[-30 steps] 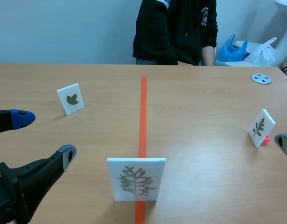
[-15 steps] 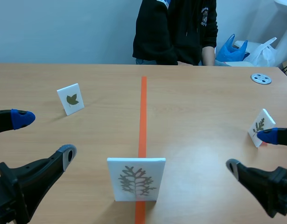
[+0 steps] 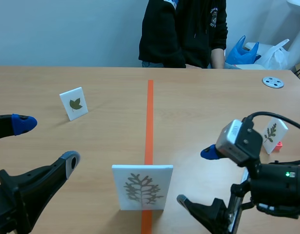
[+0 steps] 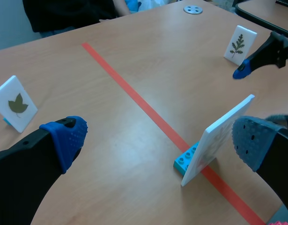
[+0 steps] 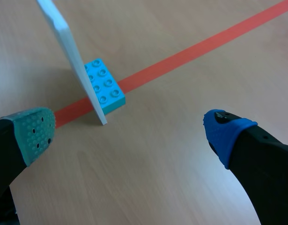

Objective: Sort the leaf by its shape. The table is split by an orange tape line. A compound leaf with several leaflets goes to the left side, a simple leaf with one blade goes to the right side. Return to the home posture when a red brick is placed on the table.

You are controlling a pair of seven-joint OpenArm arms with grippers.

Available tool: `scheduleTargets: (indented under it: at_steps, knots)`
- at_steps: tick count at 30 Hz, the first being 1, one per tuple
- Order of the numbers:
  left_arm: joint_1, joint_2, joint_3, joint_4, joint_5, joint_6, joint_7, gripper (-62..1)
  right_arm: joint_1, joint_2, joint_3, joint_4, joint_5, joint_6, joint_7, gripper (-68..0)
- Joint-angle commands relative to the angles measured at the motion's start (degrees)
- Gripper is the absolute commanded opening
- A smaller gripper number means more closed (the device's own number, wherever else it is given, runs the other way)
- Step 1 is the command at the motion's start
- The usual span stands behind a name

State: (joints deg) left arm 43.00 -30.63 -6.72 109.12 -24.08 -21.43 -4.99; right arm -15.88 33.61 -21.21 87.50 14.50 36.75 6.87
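Card with branched leaf: stands upright on the orange tape line, at the line's near end, on a blue brick that also sits on the line. The leaf is split into many narrow lobes. It is judged compound, so the left side of the line is taken as its destination.

Right gripper: low, just right of the line and close to the card. The fingers are spread wide and nothing is held. In the right wrist view, the card's edge and the brick lie ahead of the gap, nearer the grey-green pad.

Left gripper: left of the line, fingers also wide apart and empty.

Step in hand (judged): closing in for the grasp with the right gripper.

Notes for a clean grasp:
- The gap should first be centred on the card, since it is offset at present.
- The thin card should be taken across its two flat faces, low and near the brick, so that it is not tipped.
- The fingers should be closed only once both pads flank the card.
- The card should be lifted straight up before it is carried across the line, so that the brick is not dragged.

Other cards: a broad-leaf card is well left of the line, and a sprig card is well right of it. Both are to be left undisturbed.
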Motion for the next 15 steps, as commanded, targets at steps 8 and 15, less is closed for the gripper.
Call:
scheduleTargets:
  at_steps: [8, 15]
  knots:
    - [0.0, 0.1, -0.3, 0.5, -0.3, -0.1, -0.9, 1.4, 6.8, -3.6, -9.0, -5.1, -3.9, -4.9, 4.3, 0.4]
    - [0.0, 0.1, -0.3, 0.5, -0.3, -0.1, -0.5, 1.4, 10.1, -7.7, -15.6, -9.6, -7.1, -7.2, 5.4, 0.4]
